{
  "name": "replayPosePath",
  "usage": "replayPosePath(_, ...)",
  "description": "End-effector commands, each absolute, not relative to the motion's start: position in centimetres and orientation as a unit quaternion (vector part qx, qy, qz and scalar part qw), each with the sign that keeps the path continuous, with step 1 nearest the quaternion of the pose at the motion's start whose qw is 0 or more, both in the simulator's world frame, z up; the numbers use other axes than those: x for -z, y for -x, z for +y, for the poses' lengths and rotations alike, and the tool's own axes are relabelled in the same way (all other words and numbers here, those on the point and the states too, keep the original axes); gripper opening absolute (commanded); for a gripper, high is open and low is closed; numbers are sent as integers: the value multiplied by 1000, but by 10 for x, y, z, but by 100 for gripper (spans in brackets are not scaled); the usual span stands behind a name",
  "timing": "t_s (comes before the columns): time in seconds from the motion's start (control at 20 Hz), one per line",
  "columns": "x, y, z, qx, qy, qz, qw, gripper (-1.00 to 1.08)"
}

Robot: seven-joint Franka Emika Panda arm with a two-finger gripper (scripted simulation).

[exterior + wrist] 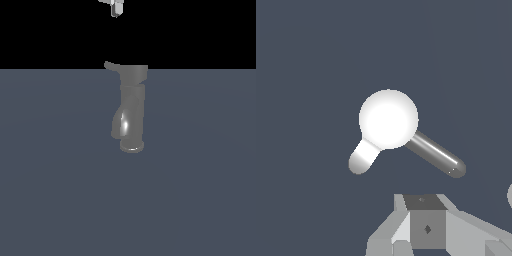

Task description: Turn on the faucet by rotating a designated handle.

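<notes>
One faucet (132,107) stands upright on a flat blue-grey floor (55,200), close to the middle of the exterior view. Its flared round base sits on the floor, the grey column rises from it, and a wider cap tops the column, only its top edge against the black background. From the cap, the handle (111,66) sticks out toward 9 o'clock, a thin short lever with a slightly raised tip. Lower on the column, the thicker glossy spout (121,125) curves down on the same side, toward about 7 o'clock from the cap, and ends above the base.

High above the faucet, at 12 o'clock and cut by the upper edge of the exterior view, hangs the gripper (116,8). It is well apart from the cap and the handle and touches nothing. Only a small pale part of it shows there, too small to judge the fingers.

Seen from the wrist camera, the cap appears as a bright white disc (388,119). Two arms leave it: a short, pale, rounded one (362,158) and a longer, darker, shiny rod (435,155). Which is the lever I cannot tell from this view alone. Grey gripper (426,227) parts fill the near edge, but the fingertips are out of frame, so I cannot tell whether they are apart or together.
</notes>
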State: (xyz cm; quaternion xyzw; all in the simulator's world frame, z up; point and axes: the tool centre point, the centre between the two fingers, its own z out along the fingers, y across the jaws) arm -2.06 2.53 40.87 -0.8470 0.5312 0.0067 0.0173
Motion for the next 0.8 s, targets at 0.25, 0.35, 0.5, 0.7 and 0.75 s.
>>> replayPosePath(0.25, -379, -13, 30, -6, 795, 607, 12, -100)
replayPosePath(0.35, -370, -22, 32, -6, 780, 626, 11, -100)
replayPosePath(0.5, -357, -35, 34, -5, 756, 654, 8, -100)
replayPosePath(0.7, -338, -50, 36, -4, 725, 689, 6, -100)
replayPosePath(0.75, -334, -54, 37, -3, 717, 697, 5, -100)
